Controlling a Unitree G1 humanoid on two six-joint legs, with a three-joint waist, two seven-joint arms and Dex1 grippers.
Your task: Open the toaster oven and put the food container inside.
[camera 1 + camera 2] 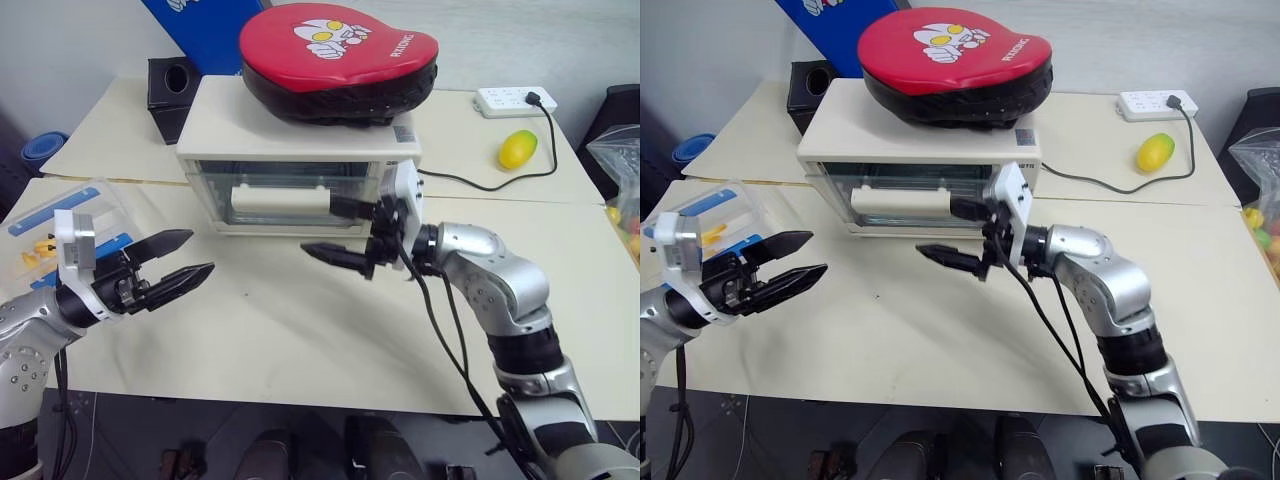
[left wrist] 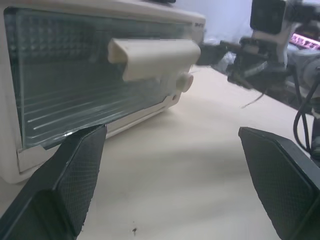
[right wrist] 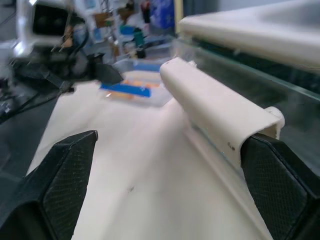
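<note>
We see the oven (image 1: 300, 150) door partly open. Right gripper (image 1: 343, 232) jaws spread at the handle (image 1: 280, 202). Left gripper (image 1: 172, 262) spread, empty, beside the container (image 1: 60, 225).

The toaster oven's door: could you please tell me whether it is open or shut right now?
Partly open. The toaster oven has its glass door tilted out from the front, its white bar handle near the top; the right gripper is open beside the handle.
</note>
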